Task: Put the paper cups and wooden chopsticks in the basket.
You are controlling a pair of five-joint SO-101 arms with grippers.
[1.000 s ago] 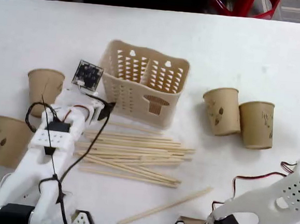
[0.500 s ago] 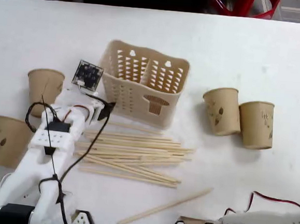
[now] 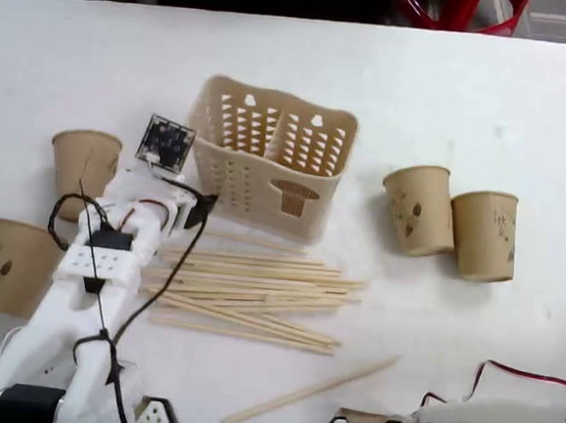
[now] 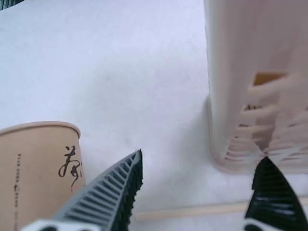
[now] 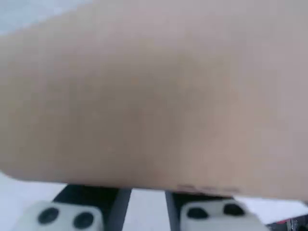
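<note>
Left gripper (image 4: 202,156) spread wide, holding nothing, low btwn a paper cup (image 4: 38,168) and the basket (image 4: 255,82), toward tabletop's (image 3: 468,99) left edge. Basket looks empty; chopsticks (image 3: 257,293) piled beside it, other cups (image 3: 417,209) out on tabletop, so nothing done yet.

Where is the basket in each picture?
High view: the basket stands in the middle, just behind the pile of chopsticks.
Left wrist view: its pale wall rises just past the left tool.
Right wrist view: too blurred to tell.
Shared landmark: the paper cup on the left tool's other side from the basket.
</note>
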